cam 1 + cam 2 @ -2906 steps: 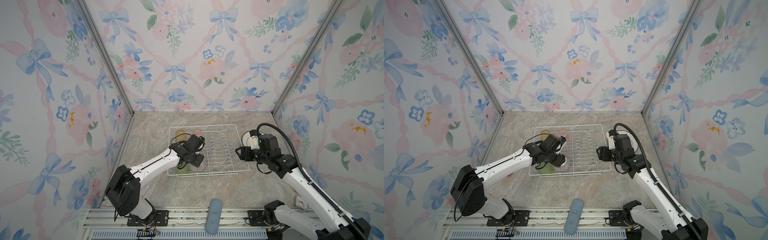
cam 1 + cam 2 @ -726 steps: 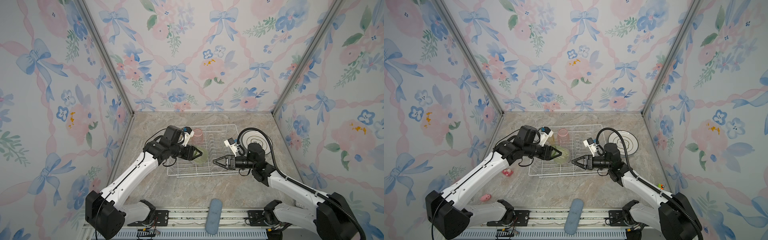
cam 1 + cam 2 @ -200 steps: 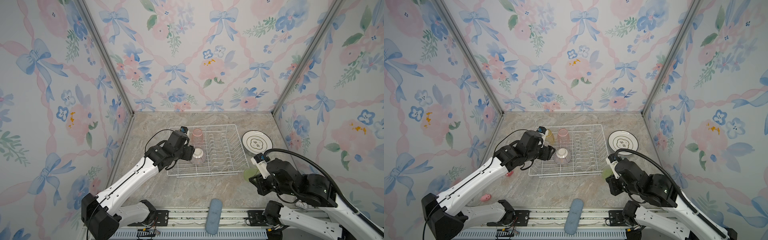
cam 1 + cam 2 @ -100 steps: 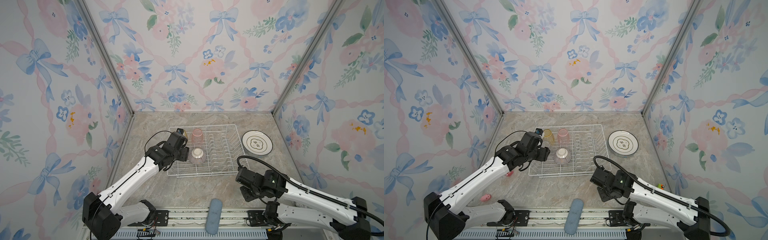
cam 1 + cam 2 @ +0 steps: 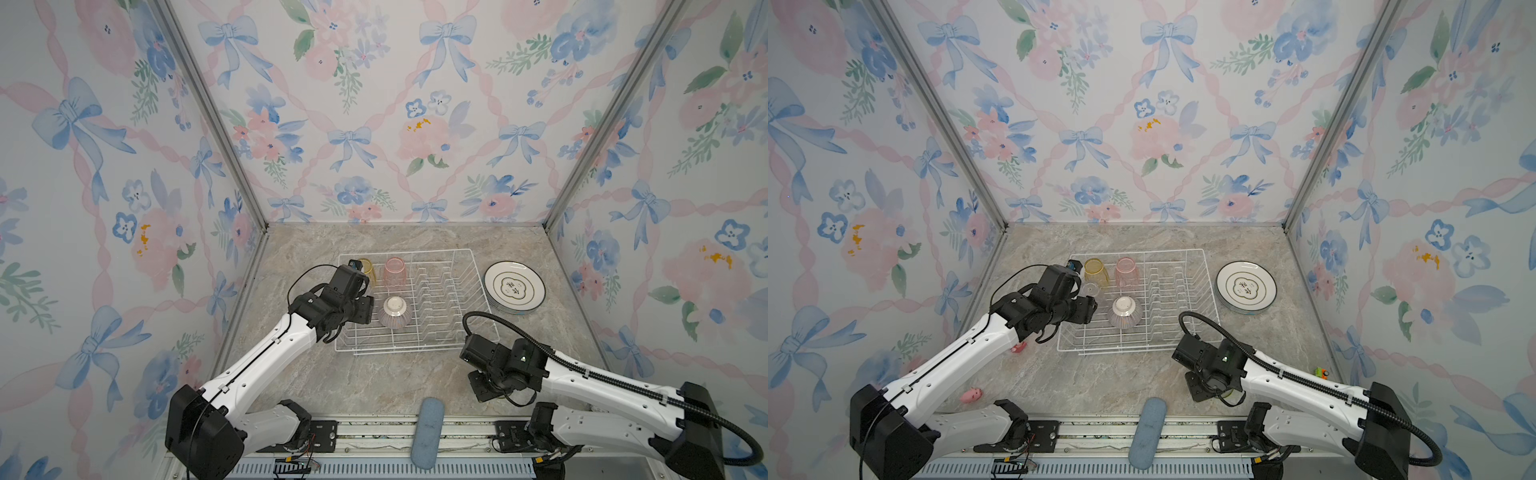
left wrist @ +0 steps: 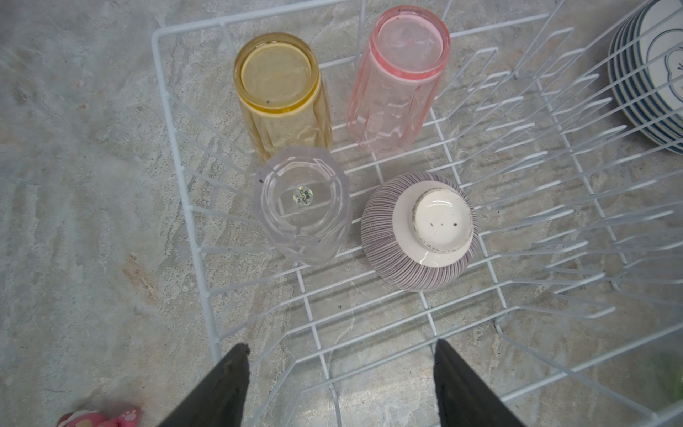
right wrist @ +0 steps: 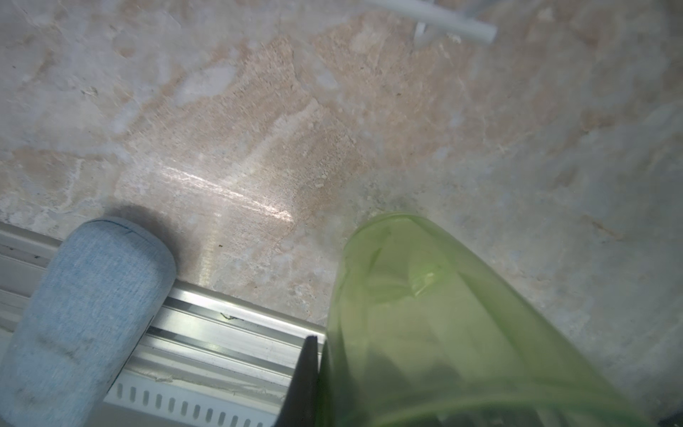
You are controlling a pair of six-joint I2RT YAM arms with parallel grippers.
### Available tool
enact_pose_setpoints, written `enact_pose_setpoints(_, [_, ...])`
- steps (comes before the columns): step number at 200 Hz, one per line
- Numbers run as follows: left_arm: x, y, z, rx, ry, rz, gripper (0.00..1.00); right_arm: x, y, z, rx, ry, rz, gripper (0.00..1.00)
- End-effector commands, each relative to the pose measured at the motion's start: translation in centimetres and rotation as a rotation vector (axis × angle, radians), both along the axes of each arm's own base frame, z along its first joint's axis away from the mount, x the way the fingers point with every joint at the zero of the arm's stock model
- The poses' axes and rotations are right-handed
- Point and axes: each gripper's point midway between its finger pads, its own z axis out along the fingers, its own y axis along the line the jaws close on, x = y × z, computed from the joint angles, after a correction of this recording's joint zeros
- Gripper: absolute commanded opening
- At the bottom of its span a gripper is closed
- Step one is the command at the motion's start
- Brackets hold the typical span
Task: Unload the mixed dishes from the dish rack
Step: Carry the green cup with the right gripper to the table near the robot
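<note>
The white wire dish rack [image 5: 440, 332] sits mid-table in both top views. At its left end stand an upturned yellow tumbler [image 6: 281, 92], a pink tumbler [image 6: 399, 77], a clear tumbler [image 6: 303, 207] and the pink-striped bowl [image 6: 421, 229], bottom up. A stack of plates [image 5: 514, 286] lies on the table to the right of the rack. My left gripper [image 6: 340, 355] is open and empty over the rack's near left corner, short of the clear tumbler. Low over the front of the table, my right gripper [image 7: 406, 384] is shut on a green tumbler [image 7: 425, 314].
A blue padded roll [image 5: 427, 430] lies across the front aluminium rail [image 7: 229, 325], just beside the green tumbler. Two small pink toys [image 5: 971, 392] [image 5: 1018, 348] lie left of the rack. A tiny green and orange item [image 5: 1320, 372] sits by the right wall.
The right arm swung from the rack's right side down to the table's front edge, carrying the green tumbler. The left gripper drew back slightly and its jaws widened a little.
</note>
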Motion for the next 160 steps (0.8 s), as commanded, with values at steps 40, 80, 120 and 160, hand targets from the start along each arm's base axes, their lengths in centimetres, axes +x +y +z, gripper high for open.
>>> enact_pose_setpoints(40, [0.8,-0.4,-0.7,0.024,0.001,-0.035,0.74,0.5,0.5,-1.6,-0.031,0.035,0.004,0.02])
enact_pose_setpoints(80, [1.3,0.1,-1.2,0.039,0.013,-0.022,0.76,0.9,0.1,-1.5,-0.043,0.031,-0.006,0.18])
enact_pose_setpoints(120, [1.8,0.3,-1.1,0.033,0.010,-0.006,0.81,1.4,-0.2,-0.2,-0.024,-0.015,-0.021,0.51])
enact_pose_setpoints(160, [2.3,-0.1,-1.3,0.040,0.018,-0.019,0.85,1.6,-0.6,2.4,0.020,-0.080,-0.030,0.69])
